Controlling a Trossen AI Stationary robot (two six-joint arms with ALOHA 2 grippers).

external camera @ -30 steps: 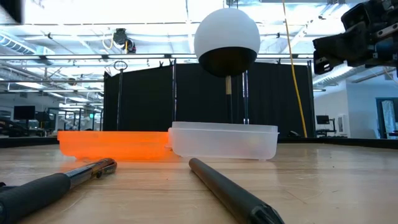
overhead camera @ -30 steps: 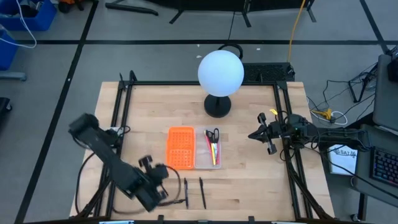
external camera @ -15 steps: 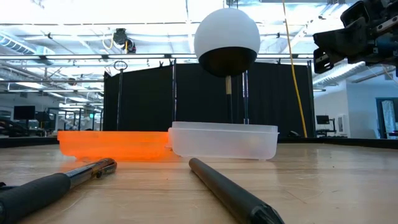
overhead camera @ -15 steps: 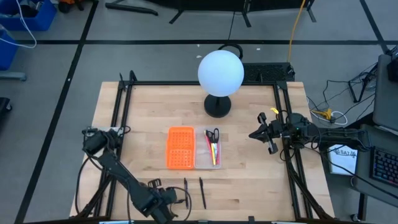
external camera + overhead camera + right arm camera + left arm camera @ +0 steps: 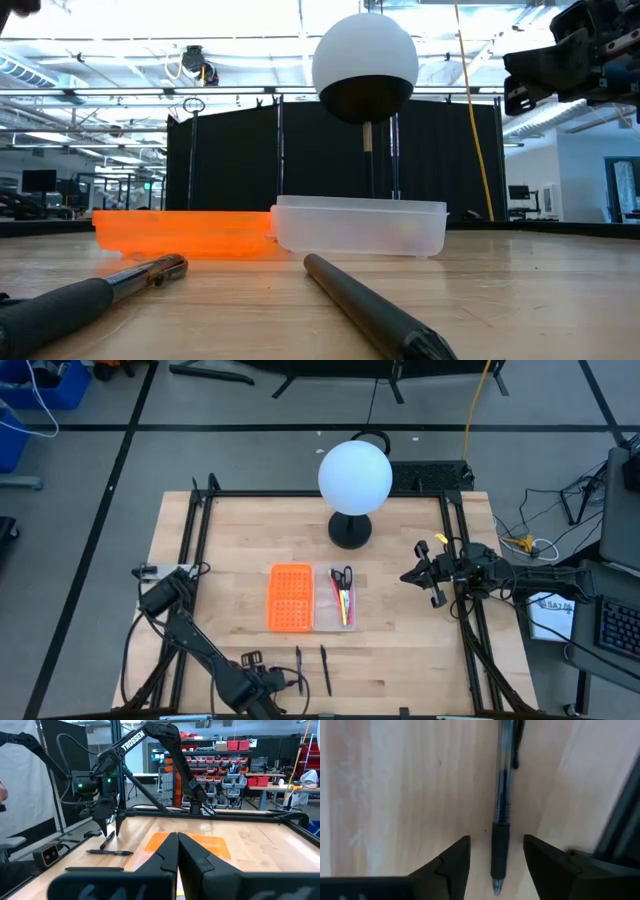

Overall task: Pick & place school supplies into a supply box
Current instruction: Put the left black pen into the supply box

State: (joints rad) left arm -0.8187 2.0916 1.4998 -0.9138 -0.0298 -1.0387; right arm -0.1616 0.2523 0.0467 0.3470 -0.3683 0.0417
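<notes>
Two dark pens lie on the wooden table near its front edge: the left pen (image 5: 298,666) and the right pen (image 5: 325,669). My left gripper (image 5: 288,682) points down, open. Its fingers stand on either side of the left pen's black grip section (image 5: 500,850) near the tip and touch nothing. The clear supply box (image 5: 342,600) holds black-handled scissors (image 5: 342,577) and some coloured pens. My right gripper (image 5: 405,577) waits shut above the table's right side.
An orange perforated rectangle (image 5: 291,597) lies against the box's left side. A lamp with a white globe (image 5: 354,476) stands at the far middle. Black frame rails (image 5: 190,560) run along the table's left and right sides. Bare wood lies around the pens.
My left arm has folded and carried its gripper toward the table's near edge and down, from left of the pens to the left pen's near end. The pens, the box and my right arm have kept still.
</notes>
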